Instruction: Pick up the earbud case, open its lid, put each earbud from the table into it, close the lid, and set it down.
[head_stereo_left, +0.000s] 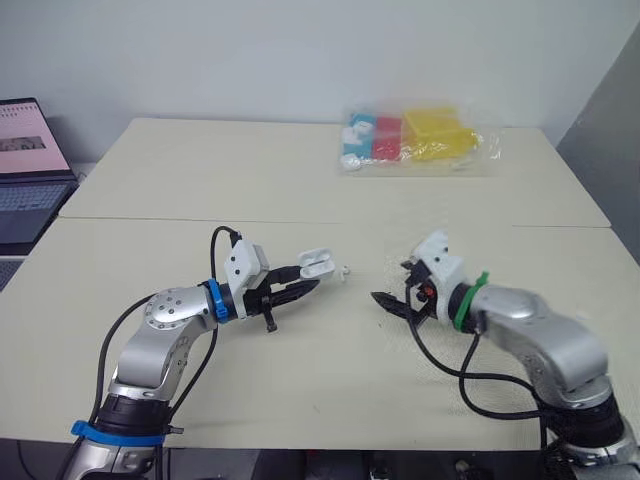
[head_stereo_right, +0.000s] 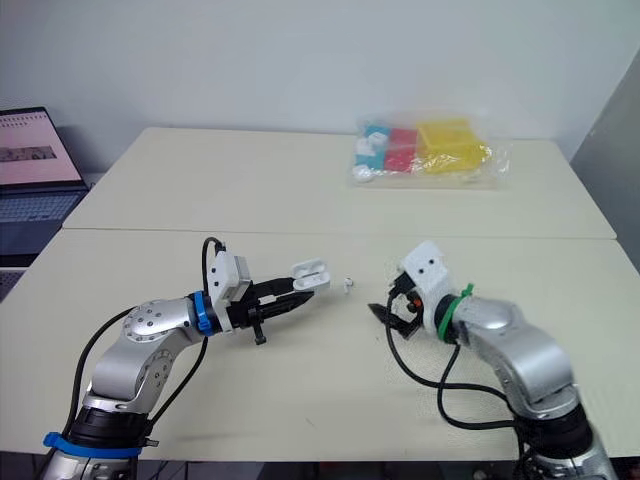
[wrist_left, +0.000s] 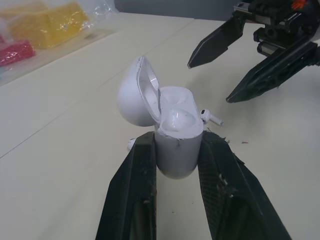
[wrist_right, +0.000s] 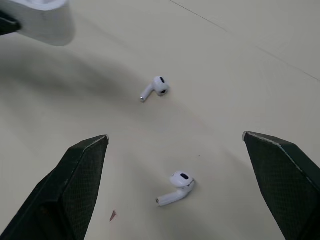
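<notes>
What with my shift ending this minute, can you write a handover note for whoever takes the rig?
Left gripper: shut on the case, lid open.
Right gripper: open, poised over the earbuds.
First earbud and second earbud: both loose on the table, between the grippers.
Done: case picked up, lid opened.
Left: put both earbuds in, close the lid, set the case down.

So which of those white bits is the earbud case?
On the near part of the pale table, find the left arm's end effector, whose two black fingers pinch a small white earbud case. Unlike the two tiny stemmed earbuds lying loose nearby, it is a rounded pod with its lid flipped open.
</notes>
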